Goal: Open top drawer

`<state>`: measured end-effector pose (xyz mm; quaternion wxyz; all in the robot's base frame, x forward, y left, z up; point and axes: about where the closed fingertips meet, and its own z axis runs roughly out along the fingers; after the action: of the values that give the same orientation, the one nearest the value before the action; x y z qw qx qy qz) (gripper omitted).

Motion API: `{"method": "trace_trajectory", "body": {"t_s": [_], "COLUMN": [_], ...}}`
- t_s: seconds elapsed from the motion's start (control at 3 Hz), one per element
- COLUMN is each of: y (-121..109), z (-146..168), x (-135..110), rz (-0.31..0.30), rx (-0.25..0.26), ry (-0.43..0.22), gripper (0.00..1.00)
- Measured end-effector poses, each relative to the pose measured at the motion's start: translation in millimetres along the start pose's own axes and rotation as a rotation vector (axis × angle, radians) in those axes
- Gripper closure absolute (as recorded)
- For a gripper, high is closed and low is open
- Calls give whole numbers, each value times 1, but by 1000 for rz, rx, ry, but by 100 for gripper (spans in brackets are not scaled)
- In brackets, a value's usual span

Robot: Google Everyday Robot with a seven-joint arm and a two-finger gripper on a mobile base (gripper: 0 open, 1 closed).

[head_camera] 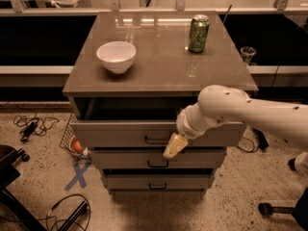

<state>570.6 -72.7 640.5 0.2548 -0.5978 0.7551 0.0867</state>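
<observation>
The top drawer (pixel 120 134) of the grey-taupe cabinet stands pulled out a short way, with a dark gap behind its front. Its small black bar handle (pixel 155 140) sits at the centre of the front. My gripper (pixel 174 146) hangs from the white arm just right of that handle, in front of the drawer face, its yellowish fingers pointing down and left. It holds nothing that I can see.
On the cabinet top (pixel 159 57) stand a white bowl (pixel 116 56) and a green can (pixel 198 33). Two narrower drawers (pixel 159 163) sit shut below. Cables (pixel 31 125), a blue tape cross (pixel 79 174) and a chair base (pixel 12 177) lie on the floor at left.
</observation>
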Motion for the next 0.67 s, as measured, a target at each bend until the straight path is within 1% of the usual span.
{"method": "trace_trajectory", "body": {"t_s": [0.33, 0.67], "y": [7, 6], "z": [3, -5], "x": [6, 2], "rz": [28, 28], "rx": [-13, -13], "ry": [11, 11], "gripper": [39, 62]}}
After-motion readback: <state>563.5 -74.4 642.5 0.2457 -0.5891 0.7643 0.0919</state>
